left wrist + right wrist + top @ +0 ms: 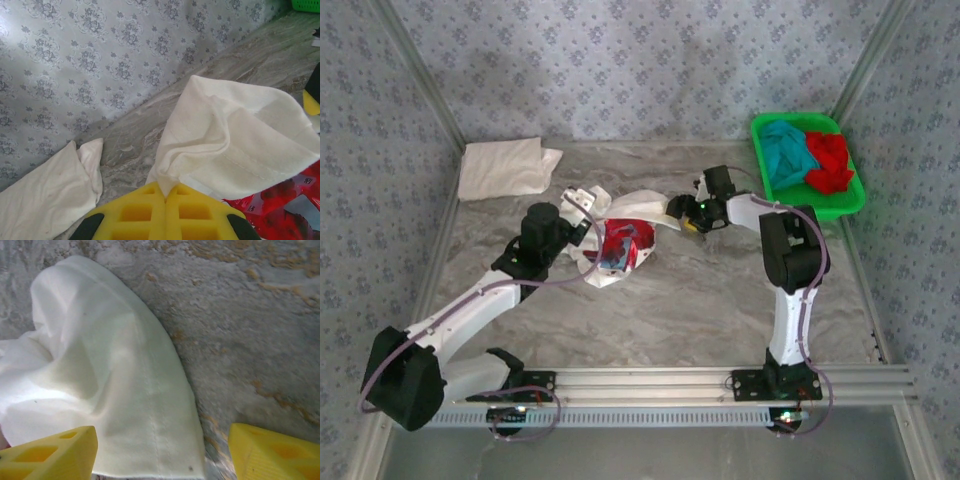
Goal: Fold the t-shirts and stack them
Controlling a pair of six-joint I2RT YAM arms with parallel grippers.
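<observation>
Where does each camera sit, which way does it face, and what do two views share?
Top external: above and behind the arms, looking down on the table; both arms show.
Left wrist: raised over the table, facing the back wall; shut left fingers pinch the printed t-shirt.
Right wrist: looking down at the table; open right fingers over that shirt's white cloth.
Shared: top and left wrist both show the folded white t-shirt and green basket.

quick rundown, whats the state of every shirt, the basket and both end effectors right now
printed white t-shirt, crumpled mid-table, one edge lifted
plain white t-shirt, loosely folded, lying at the far left
green basket, upright at the far right, holding two shirts
teal t-shirt, bunched in the green basket
red t-shirt, bunched beside the teal t-shirt
left end effector, shut on the printed white t-shirt
right end effector, open, over that shirt's white cloth
</observation>
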